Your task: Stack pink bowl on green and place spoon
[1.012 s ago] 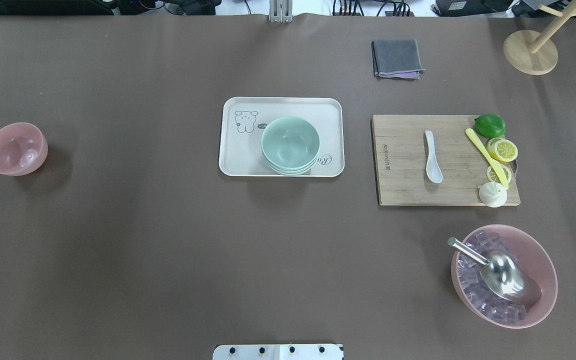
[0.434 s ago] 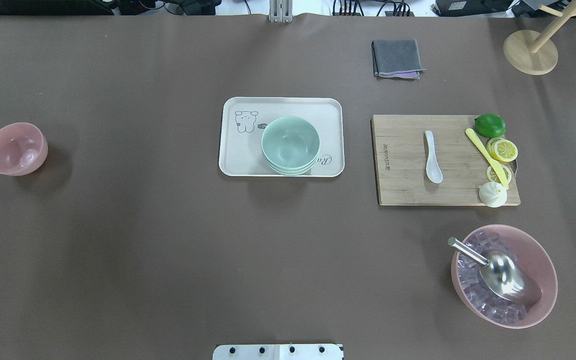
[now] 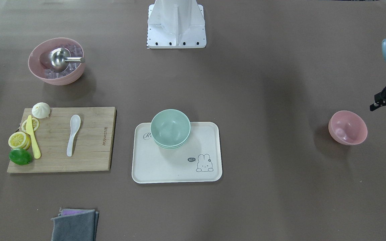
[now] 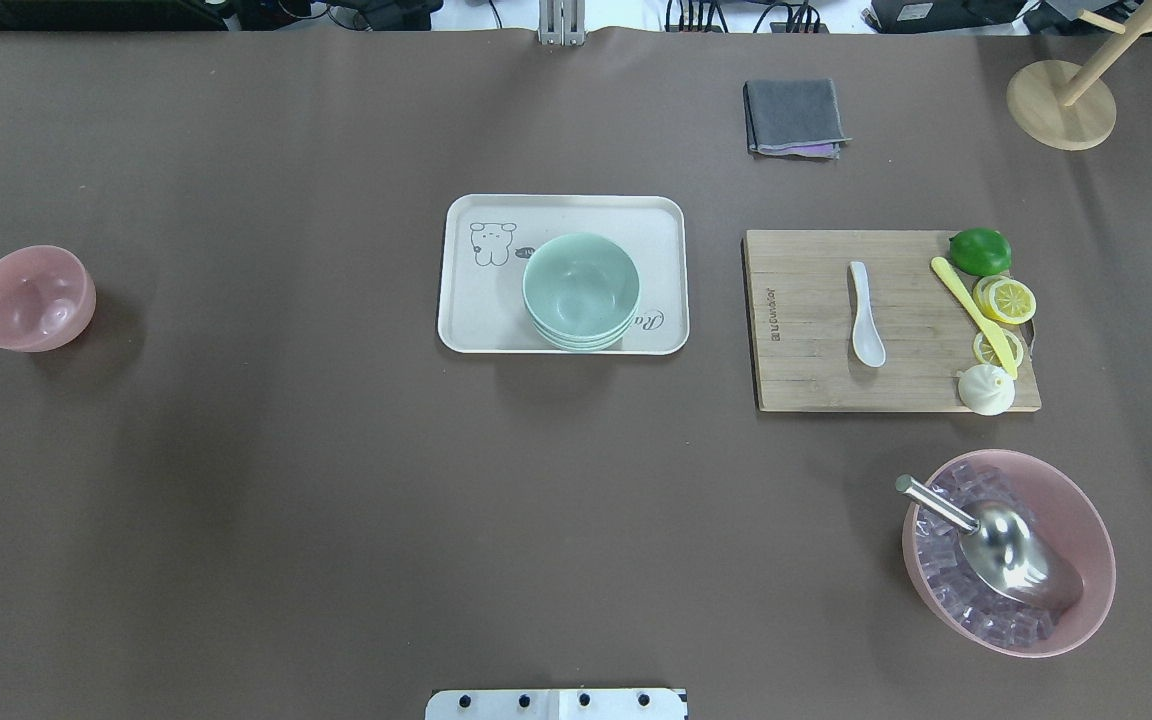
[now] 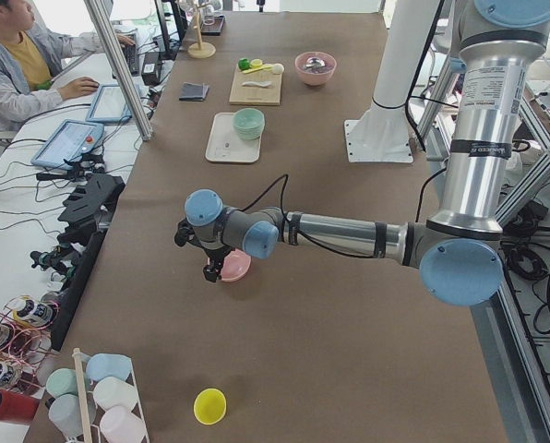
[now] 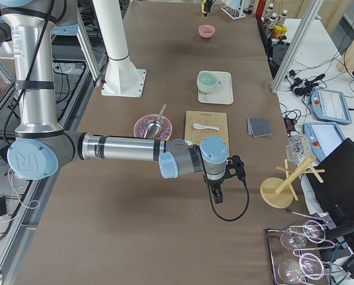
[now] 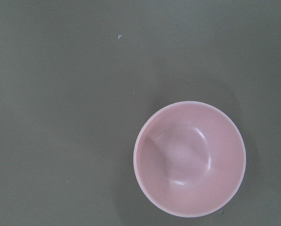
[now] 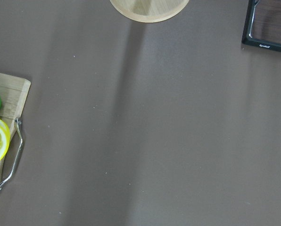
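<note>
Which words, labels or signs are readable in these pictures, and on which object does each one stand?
"hi": speech bubble beside the rabbit drawing on the tray.
"R": script on the tray, the rest hidden behind the green bowl.
Cutting board: brand line along one edge, too small to read.

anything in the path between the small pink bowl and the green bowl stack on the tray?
Nothing visible. Only bare table lies between the pink bowl and the green bowl stack on the tray. The cutting board sits beyond the stack.
</note>
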